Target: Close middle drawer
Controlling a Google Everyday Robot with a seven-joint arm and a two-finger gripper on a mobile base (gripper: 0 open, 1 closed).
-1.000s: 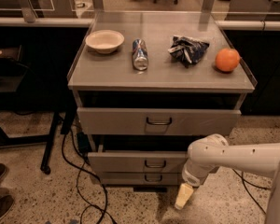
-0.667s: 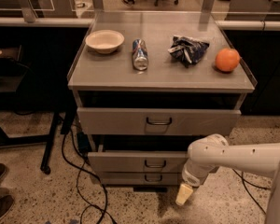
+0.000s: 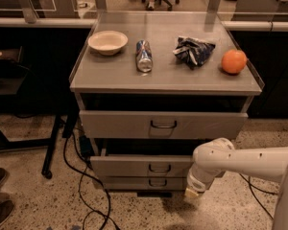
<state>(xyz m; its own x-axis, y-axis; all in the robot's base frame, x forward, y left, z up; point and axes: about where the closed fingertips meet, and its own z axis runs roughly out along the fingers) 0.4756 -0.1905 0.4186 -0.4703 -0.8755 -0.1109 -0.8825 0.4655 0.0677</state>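
Observation:
The middle drawer is a grey metal front with a small dark loop handle. It stands a little out of the cabinet, with a dark gap above it. My gripper hangs from the white arm at the drawer's right end, low and just in front of the drawer fronts. Only its pale tip shows, near the floor. The top drawer, with a taller front, stands further out above. The thin bottom drawer sits below.
On the cabinet top lie a white bowl, a can on its side, a crumpled chip bag and an orange. Cables trail on the floor at the left. A black table leg stands to the left.
My gripper has partly closed beside the lower drawers. The drawers have not visibly moved.

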